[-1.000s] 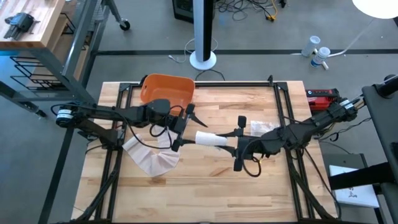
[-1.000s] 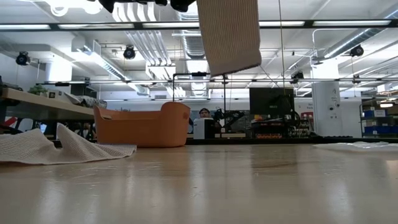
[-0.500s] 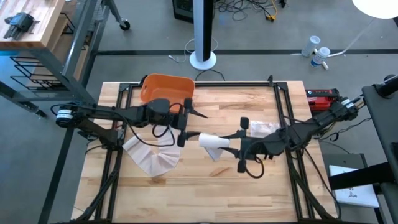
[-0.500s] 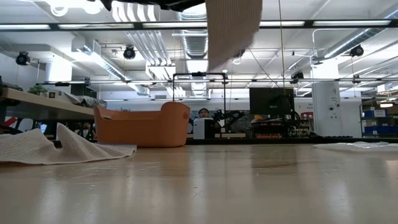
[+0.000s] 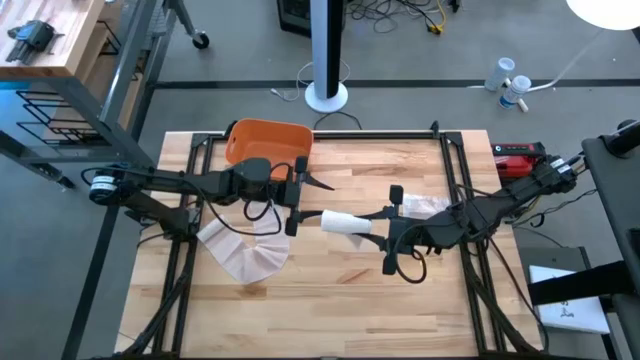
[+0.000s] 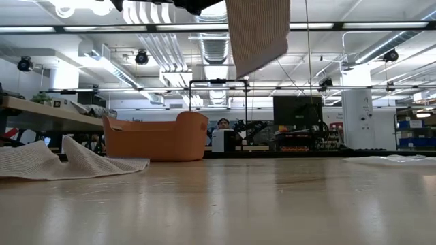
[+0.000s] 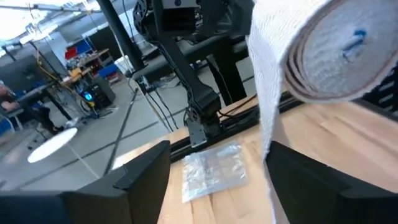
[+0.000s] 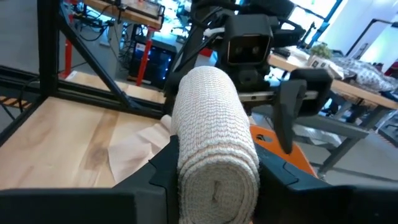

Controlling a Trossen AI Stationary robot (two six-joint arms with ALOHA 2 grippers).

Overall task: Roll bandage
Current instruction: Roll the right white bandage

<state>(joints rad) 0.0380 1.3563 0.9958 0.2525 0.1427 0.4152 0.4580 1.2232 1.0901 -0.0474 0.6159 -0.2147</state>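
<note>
The bandage roll is hanging in the air above the middle of the table, already wound into a thick, tight cylinder. The right gripper is clamping it at one end; in the right wrist view the roll is sitting squeezed between that arm's two dark fingers. In the left wrist view the roll's spiral end is facing the camera, and a short tail of bandage is dangling down from it; the low view is showing the same loose flap hanging well above the tabletop.

The left gripper is hovering just beside the free end of the roll with its fingers spread wide, touching nothing.

Judging from this, most of the rolling is looking done: the body is wound, and what seems to be remaining is wrapping in that last loose tail and setting the roll down.

Another pale piece of cloth is lying crumpled flat on the table under the left arm, apart from the roll; I cannot tell whether it is a second bandage waiting. An orange tub is standing at the far edge of the table, and a clear plastic packet is lying near the right arm.
</note>
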